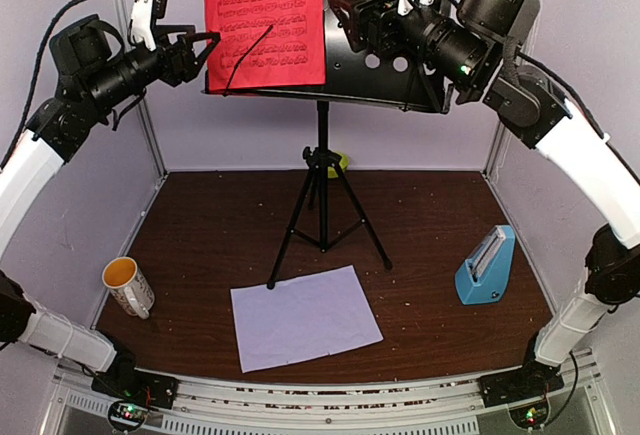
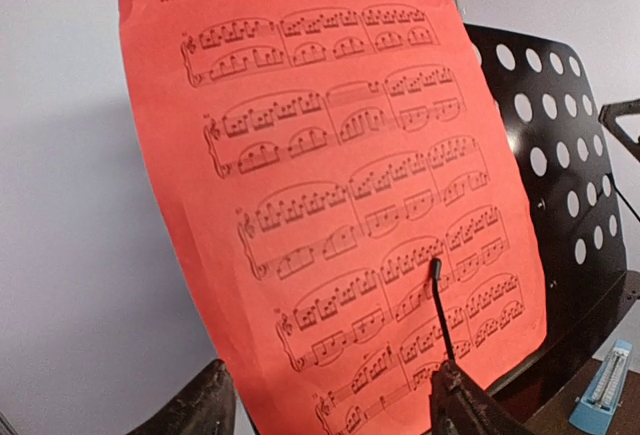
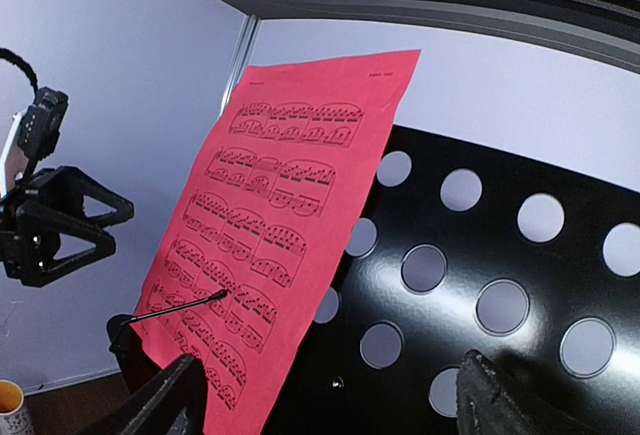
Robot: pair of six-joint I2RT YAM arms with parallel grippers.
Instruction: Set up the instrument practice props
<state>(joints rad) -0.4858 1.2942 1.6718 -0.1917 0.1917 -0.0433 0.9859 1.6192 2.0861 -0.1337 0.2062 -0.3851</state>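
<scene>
The black perforated music stand stands on its tripod at the back of the table. A red music sheet leans upright on the left half of its desk, with a thin wire page holder lying across its lower part. My left gripper hangs open just off the sheet's left edge, its fingers apart in front of the paper. My right gripper is open in front of the bare right part of the desk. A white sheet lies flat on the table. The blue metronome stands at the right.
A white mug with a yellow inside stands at the near left of the brown table. Something small and green shows behind the tripod. Pale walls close the back and both sides.
</scene>
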